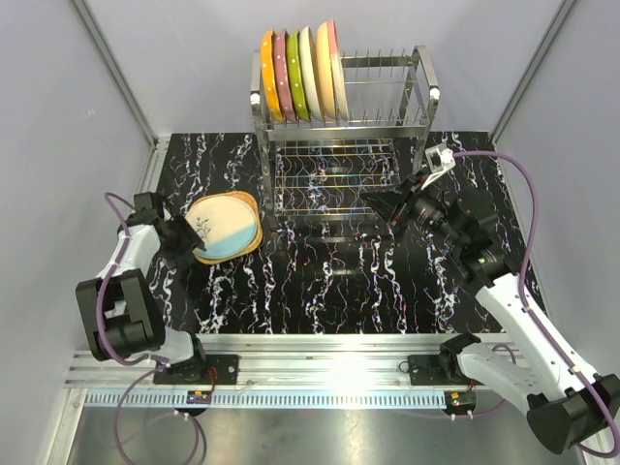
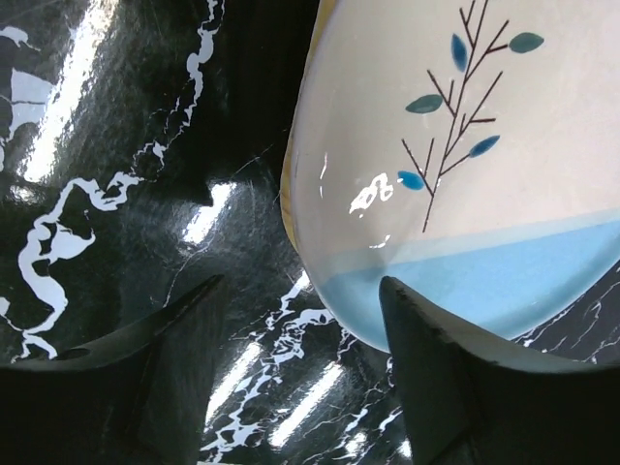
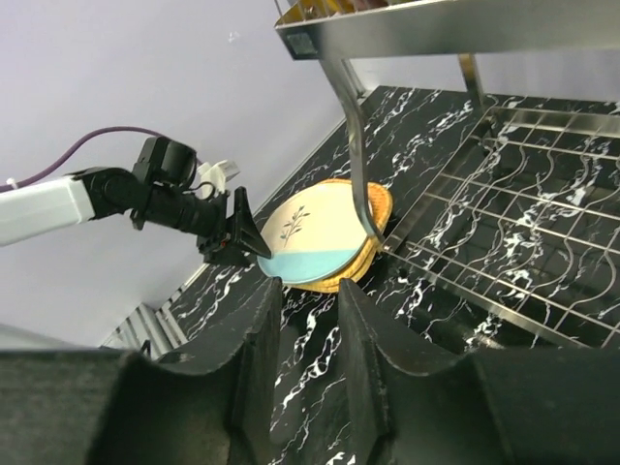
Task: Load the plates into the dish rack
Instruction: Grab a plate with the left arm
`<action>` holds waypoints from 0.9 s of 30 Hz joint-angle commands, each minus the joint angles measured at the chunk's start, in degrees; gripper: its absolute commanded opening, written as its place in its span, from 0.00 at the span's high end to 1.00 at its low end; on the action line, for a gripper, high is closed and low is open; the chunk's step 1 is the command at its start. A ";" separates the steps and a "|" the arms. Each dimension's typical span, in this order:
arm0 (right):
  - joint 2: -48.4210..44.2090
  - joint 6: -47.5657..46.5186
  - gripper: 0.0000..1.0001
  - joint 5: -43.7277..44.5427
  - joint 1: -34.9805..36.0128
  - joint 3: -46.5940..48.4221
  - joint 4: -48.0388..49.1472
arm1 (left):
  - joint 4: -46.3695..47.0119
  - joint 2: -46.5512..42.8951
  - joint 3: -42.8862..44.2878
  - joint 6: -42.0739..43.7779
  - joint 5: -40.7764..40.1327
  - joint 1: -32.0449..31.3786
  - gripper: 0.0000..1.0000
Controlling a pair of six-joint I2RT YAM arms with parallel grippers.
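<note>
Left wrist view: left claw (image 2: 302, 283) open, fingers either side of rim of cream-and-blue round glazed plate (image 2: 465, 145), top of plate stack (image 1: 254, 218) on black marbled desk (image 1: 329, 291) beside steel wire dish rack (image 1: 387, 92). Plate likely stiff, slippery, breakable; pinch rim firmly. Right claw (image 3: 310, 291) slightly parted, empty.

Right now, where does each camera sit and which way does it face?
Top external: above and behind, looking down on the table, dish rack and both arms.
Left wrist: on the left arm, low, facing the cream-and-blue plate; left gripper at the bottom.
Right wrist: on the right arm, facing across the rack's lower shelf toward that plate; right gripper at the bottom.
Shared: all three show that plate.
</note>
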 commanded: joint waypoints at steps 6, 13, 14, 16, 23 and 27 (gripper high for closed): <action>-0.98 1.95 0.65 -3.06 0.00 -1.64 2.45 | 1.40 3.03 2.28 0.01 0.74 0.42 0.63; -0.81 2.04 0.65 -3.14 0.00 -1.91 2.45 | 1.40 3.74 2.81 0.09 0.56 0.42 0.88; -0.72 1.77 0.66 -3.49 0.00 -1.91 2.54 | 1.23 3.56 2.81 0.09 0.56 0.42 0.94; -0.55 0.63 0.66 -5.16 0.09 -1.82 2.45 | 0.96 3.21 2.90 0.18 0.47 0.42 1.00; 1.03 -3.84 0.45 -1.65 4.30 -3.14 3.86 | 2.10 -2.23 1.58 0.36 0.82 0.33 1.00; 5.24 -12.54 0.38 5.71 14.84 -2.17 3.68 | 2.37 -4.61 0.79 0.36 1.44 0.33 1.00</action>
